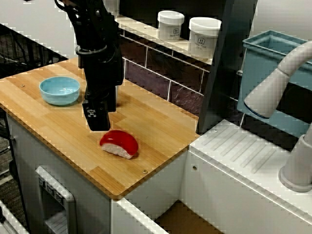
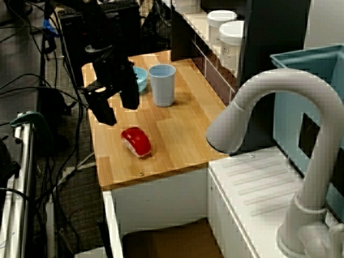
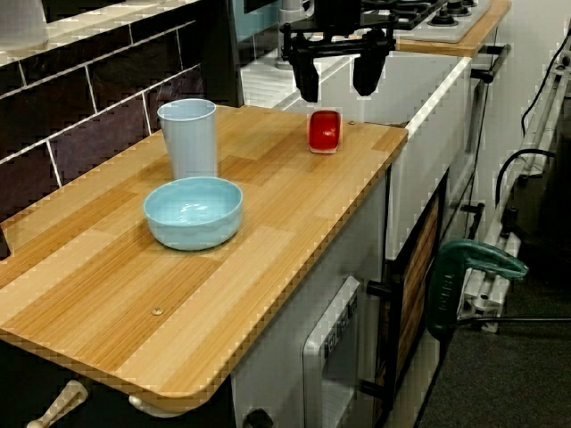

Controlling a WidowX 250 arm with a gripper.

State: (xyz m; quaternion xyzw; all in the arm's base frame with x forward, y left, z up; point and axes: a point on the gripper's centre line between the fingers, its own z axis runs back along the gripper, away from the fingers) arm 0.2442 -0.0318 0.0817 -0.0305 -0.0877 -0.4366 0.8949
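Open, empty fingers point(image 1: 96, 117) poised above a red sushi point(image 1: 119, 143) on a wooden desk point(image 1: 161, 124).
From the front: sushi near the desk's front edge, just below and beside the fingers, not touching; blue bowl point(image 1: 59, 90) well apart, farther along the desk. From the sink side: fingers point(image 2: 104, 112) spread wide, nothing between them, sushi point(image 2: 136, 142) close beneath; cup point(image 2: 162, 85) and bowl point(image 2: 141, 79) behind. Along the desk: sushi point(image 3: 324, 131) under the gap between the raised fingers point(image 3: 306, 82); cup point(image 3: 188, 138) just behind bowl point(image 3: 194, 211).

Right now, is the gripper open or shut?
Open. In the view along the counter, the gripper shows its two fingers apart, nothing between them, near the red sushi piece.
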